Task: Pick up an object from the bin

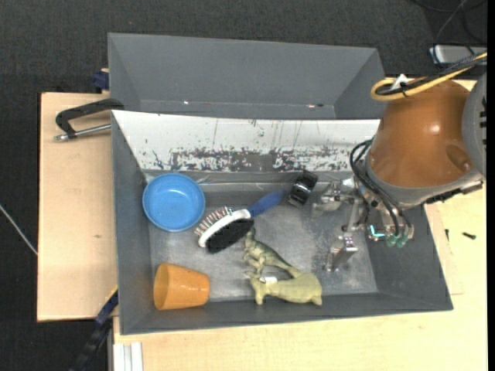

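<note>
Bare floor lies along the bin's (232, 141) right edge. A bowl (174, 201), brush (227, 229) and cup (180, 287) crowd its left side, toy dinosaurs (285, 283) the near edge.

Dark speckled carpet floor (232, 6), thin pale wire (17, 226) lying across it at left, even light

Round blue plastic bowl (173, 201) at left; orange plastic cup (180, 287) lying nearby; blue-handled black-bristled brush (226, 231); tan plastic toy dinosaur (290, 290).

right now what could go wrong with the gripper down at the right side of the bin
The gripper sits over bare bin floor, right of the tan dinosaur, so a grasp here may come up empty. That dinosaur lies against a second dinosaur, so lifting one might drag the other.
</note>
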Available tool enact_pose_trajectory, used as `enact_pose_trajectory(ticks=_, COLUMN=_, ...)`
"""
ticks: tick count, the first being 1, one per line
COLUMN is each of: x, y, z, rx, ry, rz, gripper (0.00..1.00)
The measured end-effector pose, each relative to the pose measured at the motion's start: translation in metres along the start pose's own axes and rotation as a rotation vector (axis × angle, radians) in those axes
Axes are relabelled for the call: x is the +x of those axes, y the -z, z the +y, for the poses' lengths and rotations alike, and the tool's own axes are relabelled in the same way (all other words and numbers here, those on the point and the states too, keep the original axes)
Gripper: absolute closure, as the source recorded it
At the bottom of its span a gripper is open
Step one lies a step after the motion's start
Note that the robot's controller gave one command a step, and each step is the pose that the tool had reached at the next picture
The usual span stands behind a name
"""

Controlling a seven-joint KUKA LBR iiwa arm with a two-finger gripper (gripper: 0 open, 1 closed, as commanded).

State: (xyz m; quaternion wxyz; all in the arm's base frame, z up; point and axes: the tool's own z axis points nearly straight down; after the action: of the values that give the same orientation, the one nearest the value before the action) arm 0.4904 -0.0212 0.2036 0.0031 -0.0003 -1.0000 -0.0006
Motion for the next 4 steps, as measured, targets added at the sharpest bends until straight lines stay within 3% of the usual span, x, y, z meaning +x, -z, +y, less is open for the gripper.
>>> enact_pose_trajectory(ticks=1, x=-0.008, y=-0.129, z=0.009, rx=0.003, ry=0.275, rz=-0.019, gripper=0.0)
enact_pose_trajectory(ticks=2, x=-0.012, y=-0.103, z=-0.026, rx=0.006, ry=1.043, rz=-0.012, gripper=0.0)
enact_pose_trajectory(ticks=3, x=-0.004, y=-0.103, z=0.071, rx=0.002, ry=1.223, rz=-0.006, gripper=0.0)
enact_pose_trajectory(ticks=4, x=-0.012, y=-0.132, z=0.059, rx=0.009, ry=1.88, rz=-0.011, gripper=0.0)
